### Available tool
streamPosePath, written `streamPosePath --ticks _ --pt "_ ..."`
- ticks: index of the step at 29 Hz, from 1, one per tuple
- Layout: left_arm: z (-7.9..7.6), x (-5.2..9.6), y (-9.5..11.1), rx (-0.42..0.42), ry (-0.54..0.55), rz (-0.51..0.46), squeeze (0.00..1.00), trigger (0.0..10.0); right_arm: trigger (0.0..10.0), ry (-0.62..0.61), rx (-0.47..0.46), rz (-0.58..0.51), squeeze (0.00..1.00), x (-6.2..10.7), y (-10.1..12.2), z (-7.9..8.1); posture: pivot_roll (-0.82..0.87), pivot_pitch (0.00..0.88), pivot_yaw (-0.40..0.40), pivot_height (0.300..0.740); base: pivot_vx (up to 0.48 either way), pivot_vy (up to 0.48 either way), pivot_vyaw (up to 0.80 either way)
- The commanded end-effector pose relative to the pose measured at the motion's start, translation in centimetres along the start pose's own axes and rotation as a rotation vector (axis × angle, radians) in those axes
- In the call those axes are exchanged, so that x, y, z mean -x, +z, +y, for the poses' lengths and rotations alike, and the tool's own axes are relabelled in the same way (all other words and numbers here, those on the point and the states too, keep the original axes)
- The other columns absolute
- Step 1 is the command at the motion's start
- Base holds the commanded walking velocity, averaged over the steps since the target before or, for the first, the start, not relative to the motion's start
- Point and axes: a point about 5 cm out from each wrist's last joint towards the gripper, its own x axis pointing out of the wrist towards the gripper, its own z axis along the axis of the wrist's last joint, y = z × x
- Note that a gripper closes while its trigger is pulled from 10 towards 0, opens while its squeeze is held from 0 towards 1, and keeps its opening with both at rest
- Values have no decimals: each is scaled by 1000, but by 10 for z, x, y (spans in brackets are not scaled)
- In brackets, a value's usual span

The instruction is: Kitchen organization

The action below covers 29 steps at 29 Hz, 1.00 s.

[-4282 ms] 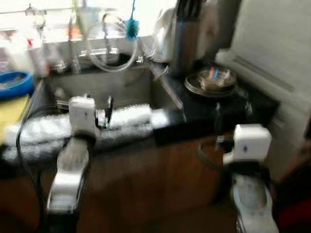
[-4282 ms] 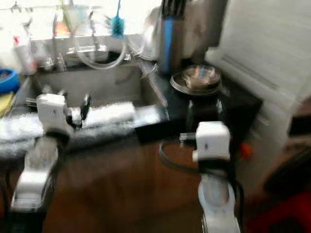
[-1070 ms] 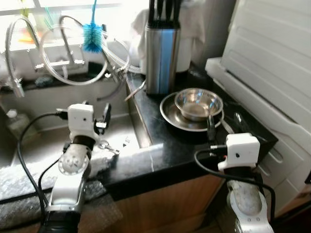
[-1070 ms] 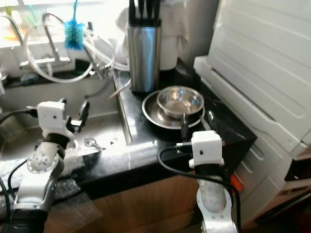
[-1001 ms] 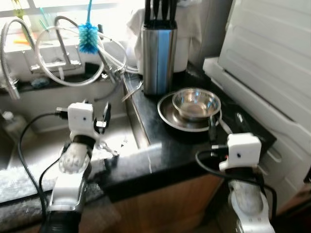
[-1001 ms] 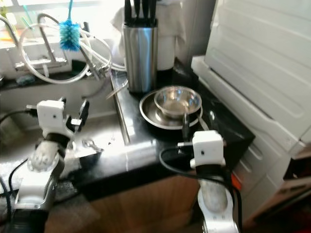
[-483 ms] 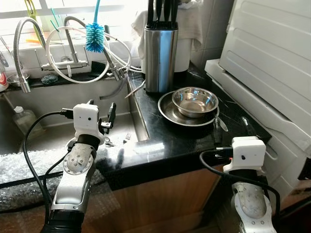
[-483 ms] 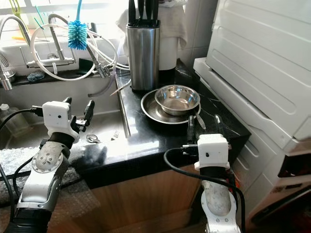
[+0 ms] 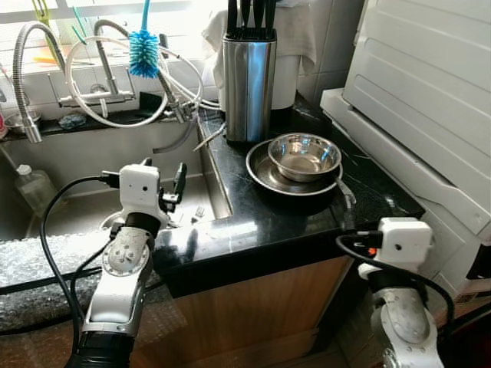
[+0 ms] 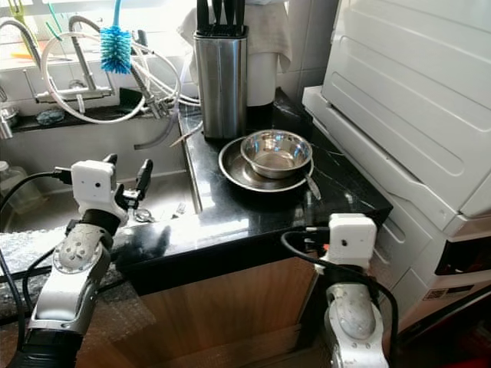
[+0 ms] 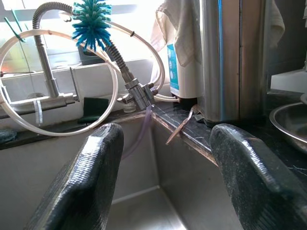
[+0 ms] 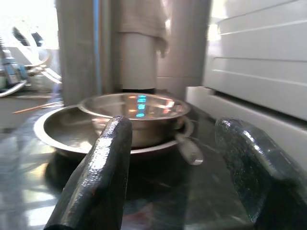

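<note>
Both grippers hang with fingers spread wide, holding nothing: the right gripper [image 12: 175, 182] at the black counter's [image 9: 276, 218] front edge, the left gripper [image 11: 168, 177] over the sink [image 9: 84, 211]. Beyond, a steel bowl [image 9: 304, 155] sits in a steel plate [image 9: 265, 175], before the knife block [image 9: 248, 77].

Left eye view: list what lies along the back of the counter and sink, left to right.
Faucet → blue bottle brush → steel knife block → steel bowl on its plate → white appliance.
</note>
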Motion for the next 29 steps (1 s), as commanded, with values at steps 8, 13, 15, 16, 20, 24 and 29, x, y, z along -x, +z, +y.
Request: streamPosePath --ticks 8,13,15,16,20,24,29 --pt "0 -2 4 -23 -14 -14 0 10000 10000 4 -13 -19 0 -11 0 1 -165 14 -7 740 0 0 0" --pt "-1 -1 3 -25 -18 -10 0 10000 10000 -81 -36 -5 0 -12 -5 -11 -162 11 -6 740 0 0 0" --pt "-1 -1 3 -25 -19 -11 0 10000 10000 -107 -55 -4 0 -12 -6 -13 -161 10 -6 740 0 0 0" --pt "-1 -1 3 -25 -19 -11 0 10000 10000 -114 -63 -6 0 -11 -6 -14 -161 10 -6 740 0 0 0" --pt "-1 0 3 -26 -18 -12 0 10000 10000 -116 -56 -17 0 -12 -4 -14 -160 7 -5 740 0 0 0" --pt "-1 0 3 -30 -19 -12 0 10000 10000 -120 -58 -14 0 -12 -6 -13 -157 0 -4 740 0 0 0" --pt "0 0 4 -34 -22 -16 0 10000 10000 -119 -59 -7 0 -12 -10 -12 -150 0 -3 740 0 0 0"
